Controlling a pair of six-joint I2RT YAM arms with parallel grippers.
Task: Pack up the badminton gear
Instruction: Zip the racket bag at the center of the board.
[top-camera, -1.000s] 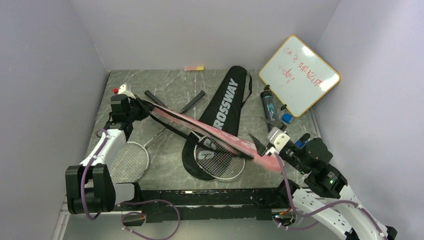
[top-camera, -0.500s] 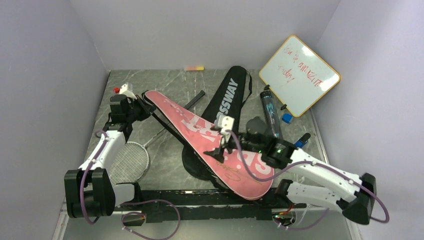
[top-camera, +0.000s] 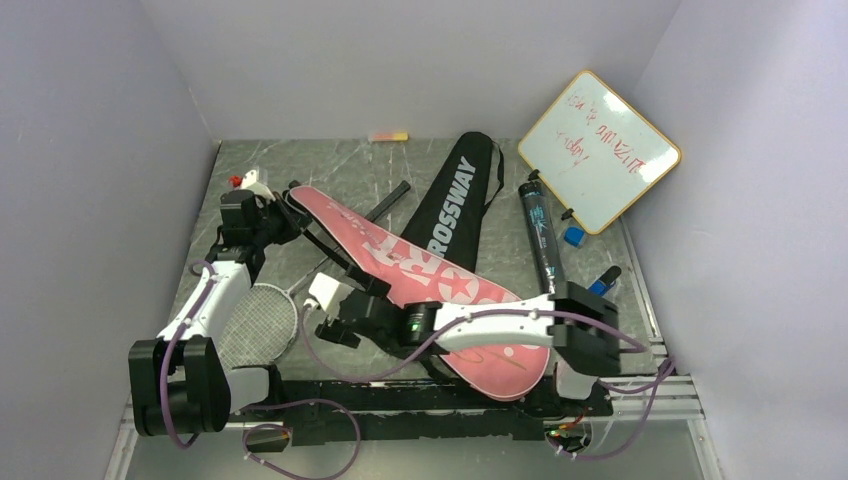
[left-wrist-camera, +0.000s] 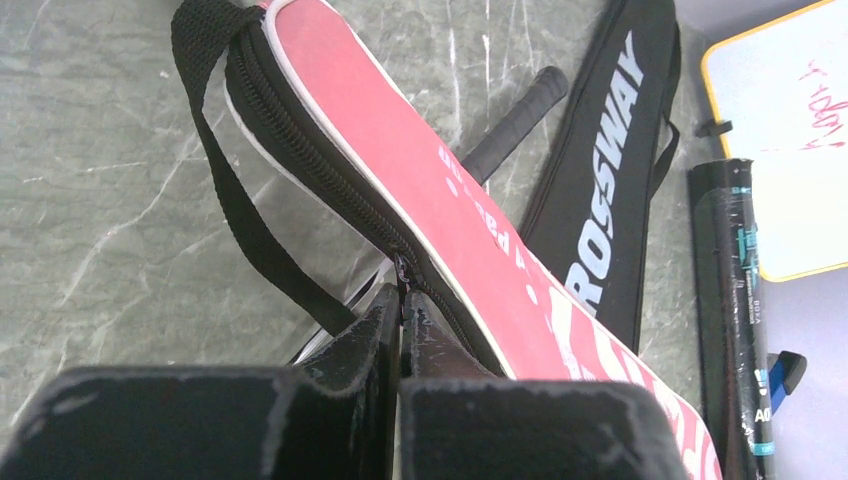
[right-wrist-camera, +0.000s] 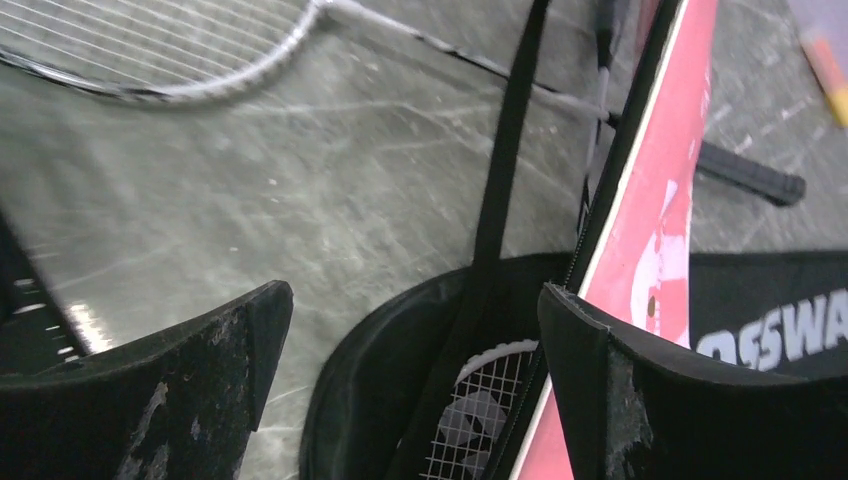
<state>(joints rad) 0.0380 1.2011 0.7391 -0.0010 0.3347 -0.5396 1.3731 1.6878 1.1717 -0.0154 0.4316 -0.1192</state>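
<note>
White-framed racket (top-camera: 258, 322) loose on table (top-camera: 340, 170), unpacked. Shuttlecock (top-camera: 252, 184) loose. Left gripper (left-wrist-camera: 400, 312): jaws pinching zipper seam of pink SPORT cover (top-camera: 430, 275), which is draped across black CROSSWAY cover (top-camera: 455, 200). Right gripper (right-wrist-camera: 415, 295): jaws spread, empty. Dark tube (top-camera: 541, 232) on table at right. Judged: early, most packing left.

Right wrist cam: I read the right gripper (right-wrist-camera: 415, 300) as spread wide, fingers (right-wrist-camera: 200, 380) low at either side, nothing held. Between them lies the black cover (right-wrist-camera: 350, 400), rounded end on the grey worktop (right-wrist-camera: 250, 200), with racket strings (right-wrist-camera: 470, 405) showing in it. A black strap (right-wrist-camera: 505, 170) crosses above. The pink cover (right-wrist-camera: 660, 230) edge runs just beside one finger. A white-framed racket head (right-wrist-camera: 150, 45) sits top left.
</note>
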